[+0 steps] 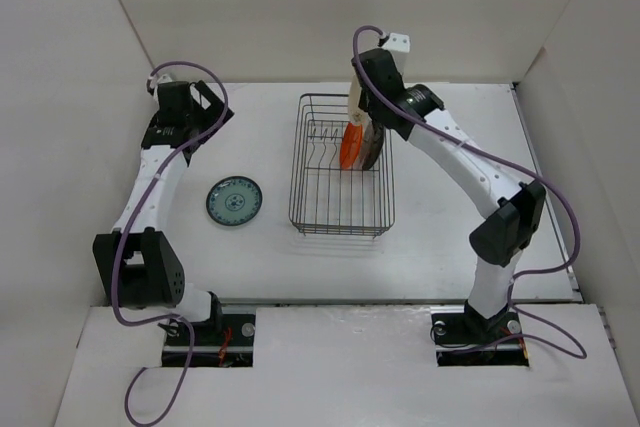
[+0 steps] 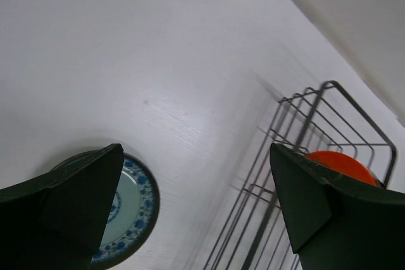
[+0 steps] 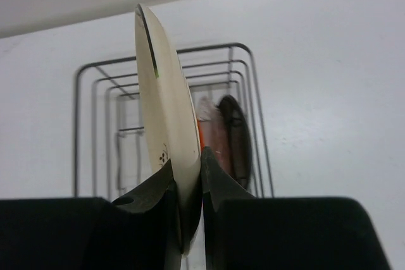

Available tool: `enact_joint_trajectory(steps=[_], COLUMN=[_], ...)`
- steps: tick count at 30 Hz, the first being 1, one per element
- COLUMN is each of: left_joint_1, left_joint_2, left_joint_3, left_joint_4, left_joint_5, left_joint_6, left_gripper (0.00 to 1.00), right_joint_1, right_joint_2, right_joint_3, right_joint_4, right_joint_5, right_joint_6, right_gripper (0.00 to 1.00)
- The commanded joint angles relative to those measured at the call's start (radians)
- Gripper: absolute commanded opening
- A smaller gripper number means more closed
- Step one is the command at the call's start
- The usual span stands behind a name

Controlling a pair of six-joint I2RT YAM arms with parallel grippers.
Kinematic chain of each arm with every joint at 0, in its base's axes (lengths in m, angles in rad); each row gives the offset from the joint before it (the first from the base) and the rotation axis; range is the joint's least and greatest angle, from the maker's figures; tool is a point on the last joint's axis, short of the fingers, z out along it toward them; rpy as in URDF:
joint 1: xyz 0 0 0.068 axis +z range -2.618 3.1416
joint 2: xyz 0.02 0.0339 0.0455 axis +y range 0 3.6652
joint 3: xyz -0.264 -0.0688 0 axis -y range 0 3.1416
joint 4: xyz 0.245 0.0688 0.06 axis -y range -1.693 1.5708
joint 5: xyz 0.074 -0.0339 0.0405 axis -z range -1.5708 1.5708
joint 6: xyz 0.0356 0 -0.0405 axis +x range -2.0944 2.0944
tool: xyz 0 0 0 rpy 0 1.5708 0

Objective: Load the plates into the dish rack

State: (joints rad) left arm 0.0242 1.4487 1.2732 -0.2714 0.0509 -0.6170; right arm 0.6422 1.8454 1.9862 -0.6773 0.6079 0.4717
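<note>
The dark wire dish rack [image 1: 341, 217] stands mid-table. An orange plate [image 1: 351, 147] and a black plate [image 1: 371, 145] stand upright in its far part. My right gripper [image 1: 362, 105] is shut on the cream plate [image 3: 166, 118], held on edge above the rack's far end; the orange plate [image 3: 200, 132] and black plate [image 3: 238, 137] show behind it. The blue-patterned plate [image 1: 234, 201] lies flat on the table left of the rack. My left gripper [image 1: 200, 117] is open and empty, above the table beyond that plate [image 2: 130, 210]. The rack [image 2: 297, 137] and orange plate [image 2: 338, 161] show at right. A clear plate shows between the orange and black plates.
White walls enclose the table [image 1: 450, 217] at left, back and right. The arm bases sit at the near edge.
</note>
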Motion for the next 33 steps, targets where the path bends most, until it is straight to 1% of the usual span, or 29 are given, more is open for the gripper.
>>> enact_joint_trajectory(steps=[1,5,10,13,21,27,29,30,32,33], left_joint_1=[0.003,0.003,0.003,0.003,0.003,0.003,0.003,0.003,0.003,0.003], left_joint_2=[0.015,0.026,0.015,0.015,0.015,0.024,0.024,0.033,0.033,0.033], left_joint_3=[0.064,0.086,0.077,0.077,0.077,0.077,0.077,0.077,0.077,0.077], left_joint_4=[-0.121,-0.143,-0.143,-0.143,-0.143,-0.143,-0.143,-0.143,-0.152,-0.164], left_joint_5=[-0.161,-0.213,-0.214,-0.214,-0.214,-0.214,-0.224,-0.224,-0.233,-0.233], left_joint_6=[0.013,-0.007,-0.007,-0.007,-0.007,-0.007,-0.007,-0.007,-0.007,-0.007], left_gripper=[1.00,1.00,1.00,1.00,1.00,1.00,1.00,1.00,1.00,1.00], right_joint_1=[0.008,0.037,0.047,0.057,0.076,0.076,0.076,0.076,0.085,0.085], right_joint_2=[0.043,0.075,0.097,0.107,0.213,0.256,0.265,0.274,0.275,0.275], right_joint_3=[0.010,0.010,0.000,0.000,0.069,0.100,0.109,0.109,0.109,0.109], right_joint_4=[-0.159,-0.179,-0.159,-0.148,-0.157,-0.166,-0.166,-0.166,-0.143,-0.143], right_joint_5=[0.199,0.211,0.161,0.161,0.151,0.129,0.119,0.101,0.092,0.092], right_joint_6=[0.096,0.122,0.134,0.134,0.134,0.134,0.134,0.134,0.111,0.111], right_gripper=[0.00,0.00,0.00,0.00,0.00,0.00,0.05,0.10,0.29,0.49])
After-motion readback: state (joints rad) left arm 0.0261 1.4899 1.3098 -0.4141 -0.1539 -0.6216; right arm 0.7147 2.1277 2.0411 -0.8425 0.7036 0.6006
